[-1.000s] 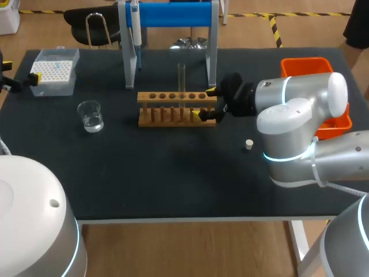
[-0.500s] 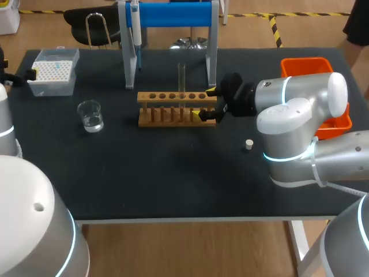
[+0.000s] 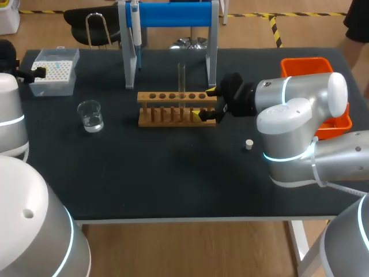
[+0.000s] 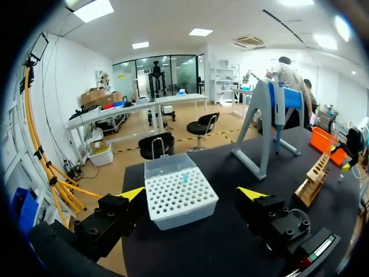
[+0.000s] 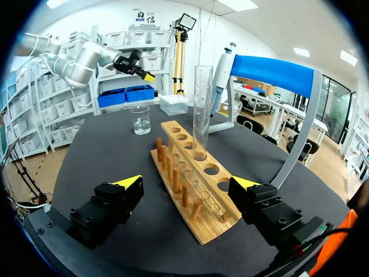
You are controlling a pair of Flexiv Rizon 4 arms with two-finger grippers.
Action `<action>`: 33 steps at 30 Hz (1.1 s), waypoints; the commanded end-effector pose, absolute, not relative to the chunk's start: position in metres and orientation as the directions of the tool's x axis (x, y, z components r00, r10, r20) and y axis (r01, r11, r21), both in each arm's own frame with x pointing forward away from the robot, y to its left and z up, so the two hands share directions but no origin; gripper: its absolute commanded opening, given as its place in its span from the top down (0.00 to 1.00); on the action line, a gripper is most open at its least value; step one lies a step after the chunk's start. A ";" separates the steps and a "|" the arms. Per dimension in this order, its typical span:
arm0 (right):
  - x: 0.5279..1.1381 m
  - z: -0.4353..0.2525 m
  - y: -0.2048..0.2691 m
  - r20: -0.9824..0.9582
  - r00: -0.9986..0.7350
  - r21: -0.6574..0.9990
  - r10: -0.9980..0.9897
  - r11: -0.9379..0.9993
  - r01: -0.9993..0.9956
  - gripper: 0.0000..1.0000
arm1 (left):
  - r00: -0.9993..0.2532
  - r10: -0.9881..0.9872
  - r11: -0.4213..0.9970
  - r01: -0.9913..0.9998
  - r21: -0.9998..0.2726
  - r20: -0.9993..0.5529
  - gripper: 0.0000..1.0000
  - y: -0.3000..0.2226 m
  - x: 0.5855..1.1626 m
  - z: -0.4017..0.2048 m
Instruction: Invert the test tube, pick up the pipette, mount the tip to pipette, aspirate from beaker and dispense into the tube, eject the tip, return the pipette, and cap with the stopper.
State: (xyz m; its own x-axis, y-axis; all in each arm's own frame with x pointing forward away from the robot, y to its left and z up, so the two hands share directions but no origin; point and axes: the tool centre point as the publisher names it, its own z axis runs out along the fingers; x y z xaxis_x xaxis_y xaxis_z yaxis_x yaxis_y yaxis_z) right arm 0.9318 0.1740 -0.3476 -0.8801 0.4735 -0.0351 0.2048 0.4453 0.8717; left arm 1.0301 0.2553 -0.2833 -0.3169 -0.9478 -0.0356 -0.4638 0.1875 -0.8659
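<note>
A clear test tube (image 3: pixel 181 77) stands upright, mouth up, in the wooden rack (image 3: pixel 173 109). My right gripper (image 3: pixel 206 104) is open at the rack's right end; in the right wrist view the rack (image 5: pixel 190 190) runs out from between the fingers of that gripper (image 5: pixel 187 182), with the tube (image 5: pixel 202 109) just ahead. My left gripper (image 4: pixel 192 193) is open, its fingers level with the near end of the white tip box (image 4: pixel 179 193). The pipette (image 3: pixel 135 29) hangs on the blue stand (image 3: pixel 173 14). A beaker (image 3: pixel 90 115) with water stands left of the rack. The stopper (image 3: pixel 249 144) lies at the right.
An orange bin (image 3: pixel 308 66) sits at the table's right edge, partly behind my right arm. The blue stand's legs (image 3: pixel 213 52) rise directly behind the rack. Bare black tabletop (image 3: pixel 173 173) spreads across the front.
My left arm has swung in from the left edge, bringing its gripper up to the tip box. The right arm and the tube have not moved.
</note>
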 end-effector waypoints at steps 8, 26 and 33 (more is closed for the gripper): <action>0.931 -0.348 0.174 -0.035 -0.880 0.872 0.474 0.445 0.205 0.00 | -0.331 -0.943 0.186 -0.449 -0.874 -0.031 0.00 0.248 1.068 -0.308; 0.931 -0.348 0.174 -0.035 -0.880 0.872 0.474 0.445 0.205 0.00 | -0.283 -0.959 0.135 -0.460 -0.877 0.001 0.00 0.246 1.102 -0.336; 0.931 -0.348 0.174 -0.035 -0.880 0.872 0.474 0.445 0.205 0.00 | -0.274 -0.962 0.130 -0.463 -0.877 0.002 0.00 0.243 1.112 -0.345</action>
State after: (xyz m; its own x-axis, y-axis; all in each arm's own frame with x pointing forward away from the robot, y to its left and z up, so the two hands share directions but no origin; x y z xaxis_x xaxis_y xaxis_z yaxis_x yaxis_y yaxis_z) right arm 0.9318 0.1740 -0.3476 -0.8801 0.4735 -0.0351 0.2048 0.4453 0.8716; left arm 1.1045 0.2464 -0.3365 -0.2841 -0.9588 0.0087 -0.4765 0.1333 -0.8690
